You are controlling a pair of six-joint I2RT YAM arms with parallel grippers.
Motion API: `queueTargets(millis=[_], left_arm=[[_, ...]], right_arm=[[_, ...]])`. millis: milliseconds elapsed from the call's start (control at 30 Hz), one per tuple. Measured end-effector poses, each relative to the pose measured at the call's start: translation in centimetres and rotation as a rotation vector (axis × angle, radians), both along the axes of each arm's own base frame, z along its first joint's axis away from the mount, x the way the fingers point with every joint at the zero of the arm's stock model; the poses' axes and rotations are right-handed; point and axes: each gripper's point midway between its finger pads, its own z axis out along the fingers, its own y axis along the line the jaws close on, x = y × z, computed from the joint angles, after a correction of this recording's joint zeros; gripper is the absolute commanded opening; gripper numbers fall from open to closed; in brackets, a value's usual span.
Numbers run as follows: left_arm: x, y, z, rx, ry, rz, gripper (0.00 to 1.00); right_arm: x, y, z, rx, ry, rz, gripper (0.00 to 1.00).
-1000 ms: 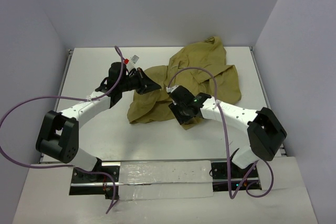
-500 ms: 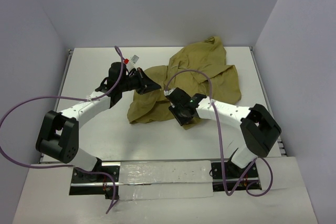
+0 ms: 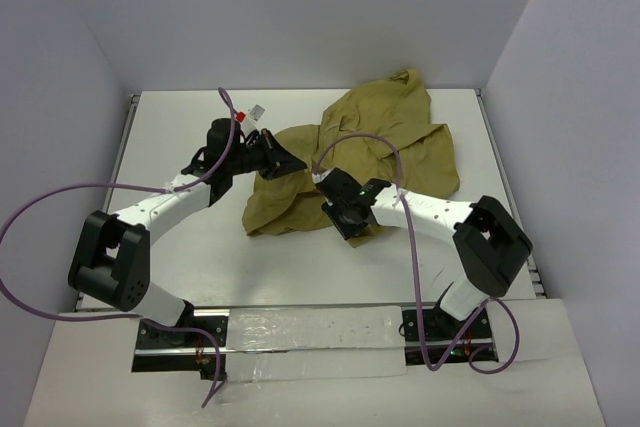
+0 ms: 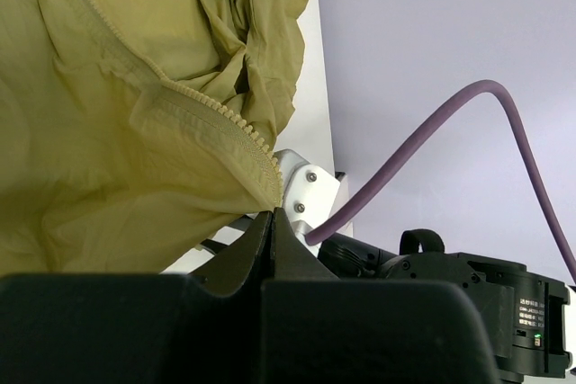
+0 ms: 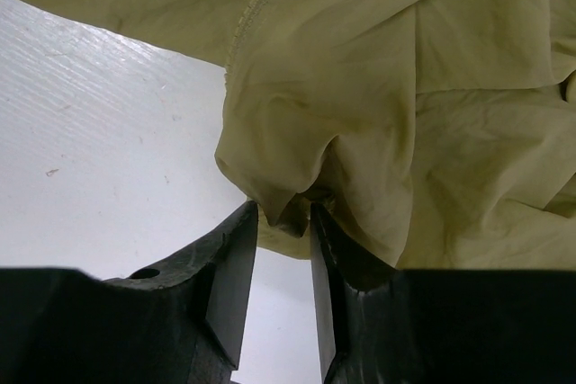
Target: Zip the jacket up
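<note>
The olive-tan jacket (image 3: 390,142) lies crumpled on the white table, from the middle to the back right. My left gripper (image 3: 289,163) is shut on the jacket's left edge. In the left wrist view the closed tips (image 4: 273,213) pinch the end of a zipper row (image 4: 216,119), and the cloth (image 4: 108,132) hangs lifted from them. My right gripper (image 3: 345,219) is at the jacket's near edge. In the right wrist view (image 5: 283,213) its jaws stand apart with a hanging fold of the jacket (image 5: 405,87) between the tips. No zipper slider shows.
Purple cables (image 3: 360,137) loop over both arms, one across the jacket. A small red-and-white thing (image 3: 254,114) sits behind the left wrist. The right arm's body shows in the left wrist view (image 4: 450,285). Grey walls close in the table at left, back and right (image 3: 125,137).
</note>
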Motion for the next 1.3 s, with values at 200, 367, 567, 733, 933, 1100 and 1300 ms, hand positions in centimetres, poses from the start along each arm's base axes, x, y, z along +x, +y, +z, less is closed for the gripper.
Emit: queueTargets(millis=[200, 367, 567, 733, 933, 1100, 1300], left_arm=[[0.0, 0.0, 0.1, -0.003, -0.001, 0.0, 0.0], [0.0, 0.0, 0.2, -0.005, -0.004, 0.001, 0.0], [0.0, 0.0, 0.2, -0.005, -0.004, 0.001, 0.0], [0.0, 0.0, 0.2, -0.006, -0.003, 0.001, 0.0], [0.0, 0.0, 0.4, -0.009, -0.008, 0.002, 0.0], [0.0, 0.3, 0.5, 0.001, -0.016, 0.007, 0.0], [0.8, 1.6, 1.4, 0.006, -0.044, 0.041, 0.0]], right_arm=[[0.1, -0.2, -0.3, -0.017, -0.004, -0.007, 0.33], [0.3, -0.4, -0.2, -0.024, -0.013, -0.013, 0.29], [0.4, -0.4, -0.2, -0.025, -0.017, -0.019, 0.28], [0.4, -0.3, -0.2, -0.022, -0.016, -0.021, 0.0], [0.1, 0.0, -0.2, -0.006, -0.003, -0.014, 0.0], [-0.3, 1.4, 1.7, 0.134, 0.025, -0.037, 0.0], [2.4, 1.8, 7.3, 0.542, 0.006, -0.206, 0.0]])
